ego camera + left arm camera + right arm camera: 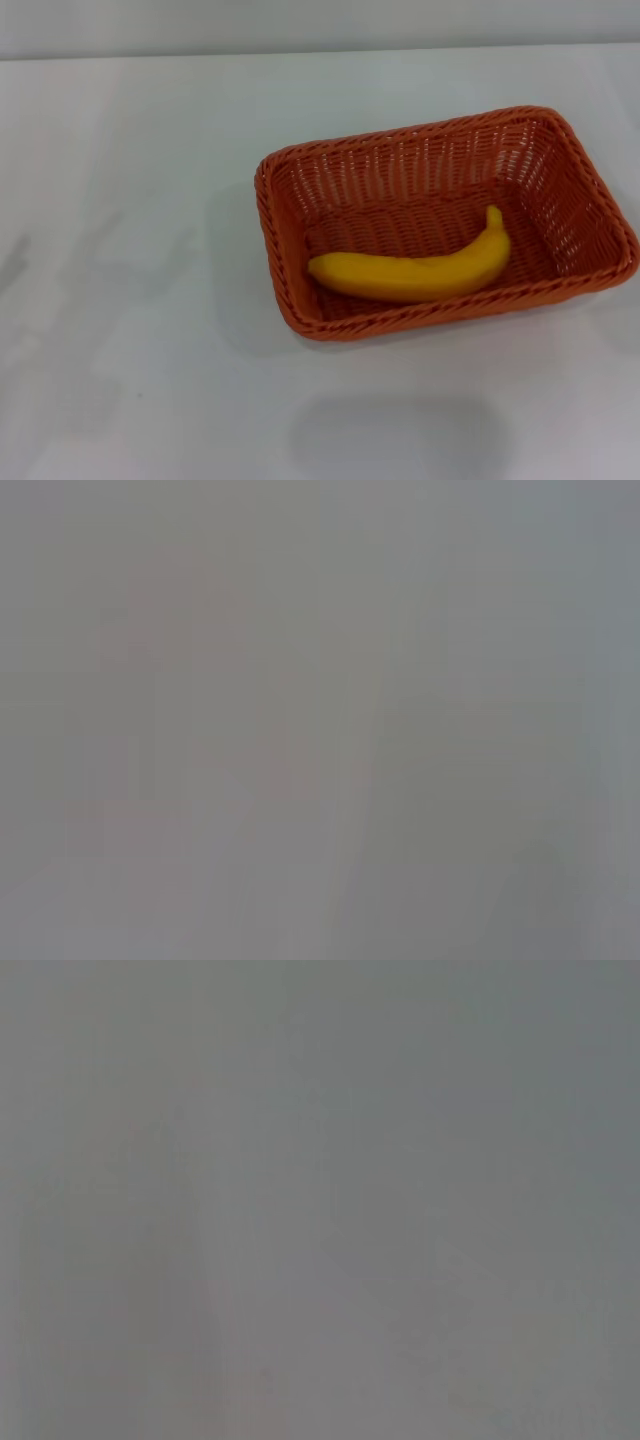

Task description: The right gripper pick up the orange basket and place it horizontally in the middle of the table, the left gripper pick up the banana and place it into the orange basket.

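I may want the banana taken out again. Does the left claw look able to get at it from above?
Probably yes: the banana lies uncovered on the floor of the orange basket, which is open on top with nothing over it. Neither claw is in view, though, so its start point is unknown.

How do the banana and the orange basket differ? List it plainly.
Colour: the banana is smooth yellow; the orange basket is woven orange openwork.
Shape: the banana is one curved piece; the basket is rectangular with rounded corners and sloping sides.
Size: the banana is shorter than the basket and lies inside it, along the near wall.
Shared: both lie with their long axes roughly side to side. No gripper is in view.
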### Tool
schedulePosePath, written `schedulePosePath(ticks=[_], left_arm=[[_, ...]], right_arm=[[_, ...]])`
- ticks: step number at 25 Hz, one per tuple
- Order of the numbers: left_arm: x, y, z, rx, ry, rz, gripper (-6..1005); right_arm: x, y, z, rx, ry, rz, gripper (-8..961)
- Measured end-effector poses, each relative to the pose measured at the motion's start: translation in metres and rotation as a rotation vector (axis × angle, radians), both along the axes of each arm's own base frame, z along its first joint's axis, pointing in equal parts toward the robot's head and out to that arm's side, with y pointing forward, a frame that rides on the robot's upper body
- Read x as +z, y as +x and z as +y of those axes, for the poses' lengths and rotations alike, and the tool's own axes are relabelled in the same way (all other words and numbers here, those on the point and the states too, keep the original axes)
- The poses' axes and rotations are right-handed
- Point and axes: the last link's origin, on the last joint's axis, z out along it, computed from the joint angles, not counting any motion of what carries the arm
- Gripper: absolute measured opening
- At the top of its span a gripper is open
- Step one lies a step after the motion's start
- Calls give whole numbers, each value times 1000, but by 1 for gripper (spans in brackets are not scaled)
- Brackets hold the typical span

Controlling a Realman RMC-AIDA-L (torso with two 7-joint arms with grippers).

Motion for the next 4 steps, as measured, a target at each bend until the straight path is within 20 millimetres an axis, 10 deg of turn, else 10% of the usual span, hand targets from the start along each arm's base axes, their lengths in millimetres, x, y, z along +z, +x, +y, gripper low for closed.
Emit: schedulePosePath(ticks=[4], left_arm=[[2, -2, -1, 4, 57, -41, 884]], right_arm=[[1, 3, 2, -15, 13, -16, 295]])
